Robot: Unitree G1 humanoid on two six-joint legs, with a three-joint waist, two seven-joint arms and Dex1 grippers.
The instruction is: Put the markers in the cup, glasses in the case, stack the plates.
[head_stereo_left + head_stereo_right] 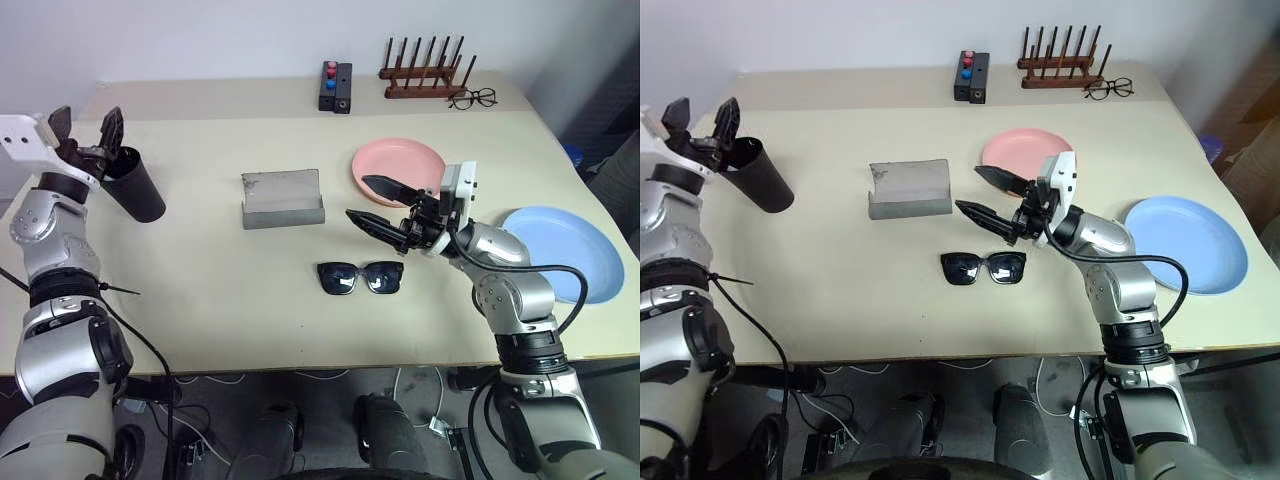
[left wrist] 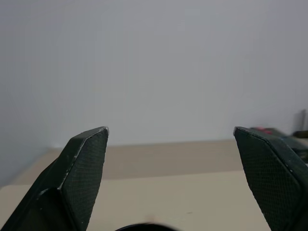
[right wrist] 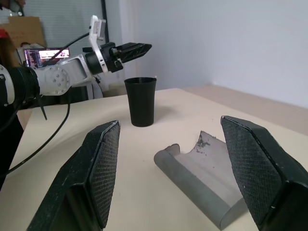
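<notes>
Two robot arms reach over a cream worktop seen from above. At about nine o'clock, near the worktop's far left edge, the left gripper hovers just above the rim of the cup, a tall black tapered cup standing upright; its two black fingers are spread wide and nothing is between them. Whether any markers lie inside the cup cannot be told. Near the middle of the worktop, toward eleven o'clock from centre, sits the case, a grey box lying open with its lid raised at the back. Just below centre, at about six o'clock, the glasses, black-framed with dark lenses, lie flat on the worktop, lenses facing the near edge. The right gripper hangs just above and slightly to the right of the glasses, pointing left toward the case, its fingers parted fairly wide and empty. Behind it, at about one o'clock, lies the pink plate; the blue plate lies well apart from it at three o'clock, near the right edge. Along the far edge, at twelve o'clock, stand a small black block with red and blue tops, a wooden rack of dark upright pegs, and thin-wire eyeglasses beside the rack.
</notes>
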